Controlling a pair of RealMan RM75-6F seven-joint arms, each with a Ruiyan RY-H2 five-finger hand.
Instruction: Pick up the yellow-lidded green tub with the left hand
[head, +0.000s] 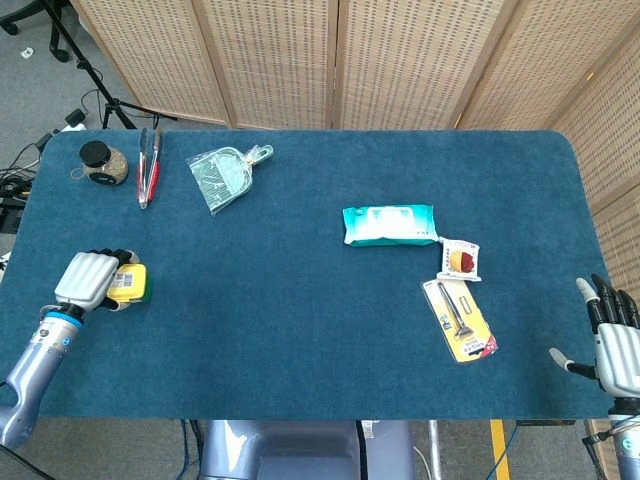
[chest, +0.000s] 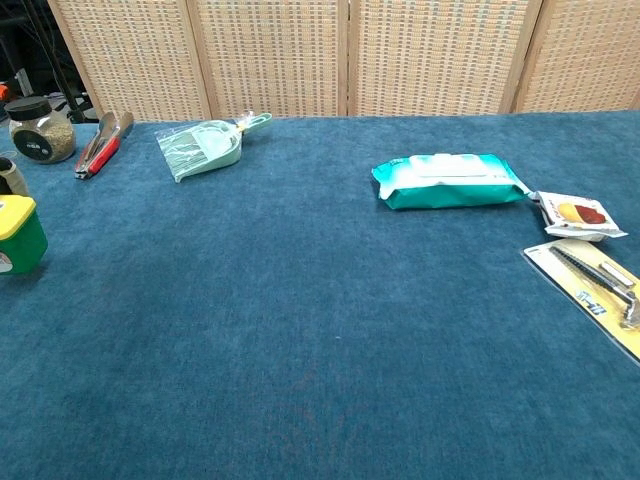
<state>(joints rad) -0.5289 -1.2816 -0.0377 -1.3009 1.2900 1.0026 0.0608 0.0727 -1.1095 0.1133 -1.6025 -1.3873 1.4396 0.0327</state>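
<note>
Yellow-lidded green tub (head: 129, 284), gripped by the left hand (head: 88, 280) near the left edge of the blue table (head: 300, 330), fingers wrapped around its sides; in the chest view the tub (chest: 20, 235) shows at the frame's left margin, and whether it touches the cloth cannot be told. Farther back on the left: red-handled tongs (head: 148, 165), a black-lidded jar (head: 102, 164), and a bagged mint-green dustpan (head: 226, 175). Centre right: a teal wet-wipes pack (head: 389, 224), a small snack packet (head: 460, 259) just beside it, and a carded tool on yellow backing (head: 460, 319). Right hand (head: 614, 340), off the table's right edge, holds nothing, fingers spread.
</note>
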